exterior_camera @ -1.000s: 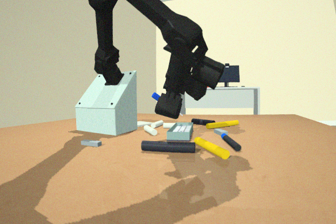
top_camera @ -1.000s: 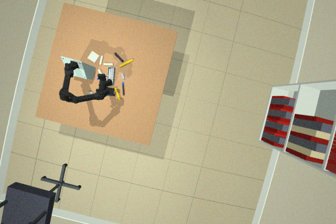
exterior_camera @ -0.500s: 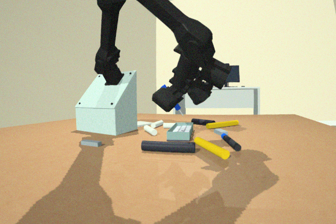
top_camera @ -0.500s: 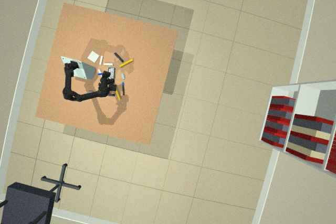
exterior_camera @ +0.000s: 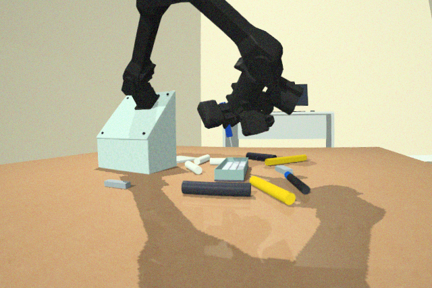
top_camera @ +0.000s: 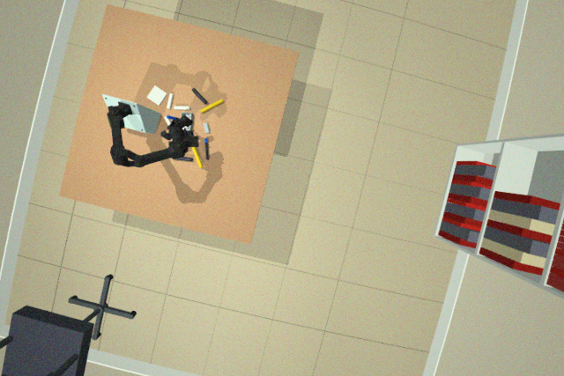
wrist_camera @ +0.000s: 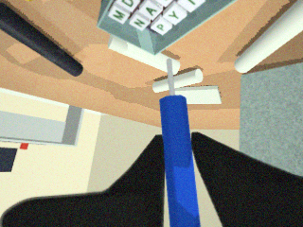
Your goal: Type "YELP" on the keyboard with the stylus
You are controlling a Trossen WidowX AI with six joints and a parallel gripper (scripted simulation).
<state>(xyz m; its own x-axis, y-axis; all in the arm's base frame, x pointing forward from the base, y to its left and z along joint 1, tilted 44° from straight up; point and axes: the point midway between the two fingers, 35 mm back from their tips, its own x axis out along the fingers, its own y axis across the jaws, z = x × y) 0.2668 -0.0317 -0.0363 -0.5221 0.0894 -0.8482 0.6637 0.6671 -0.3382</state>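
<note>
The gripper [exterior_camera: 227,123] [wrist_camera: 177,138] is shut on the stylus, a blue rod [exterior_camera: 228,131] [wrist_camera: 174,113] with a thin grey tip, which also shows as a blue bit in the top view [top_camera: 171,117]. In the exterior view the stylus points down, its tip above the keyboard [exterior_camera: 228,175] [wrist_camera: 170,41] and not touching it. In the wrist view the tip shows just outside the keyboard's edge, near the P key [wrist_camera: 161,26]. Keys M, N, A and Y show too; the frame's top edge cuts off the others. In the top view the arm covers much of the keyboard.
White sticks [exterior_camera: 193,167] [wrist_camera: 177,80] and a white square [top_camera: 156,95] lie near the keyboard. Around it are dark cylinders [exterior_camera: 216,188] [top_camera: 198,95], yellow rods [exterior_camera: 272,190] [top_camera: 211,106], a blue-black pen [exterior_camera: 297,183] and grey blocks [exterior_camera: 117,183]. The arm's pale sloped base [exterior_camera: 121,152] stands beside them.
</note>
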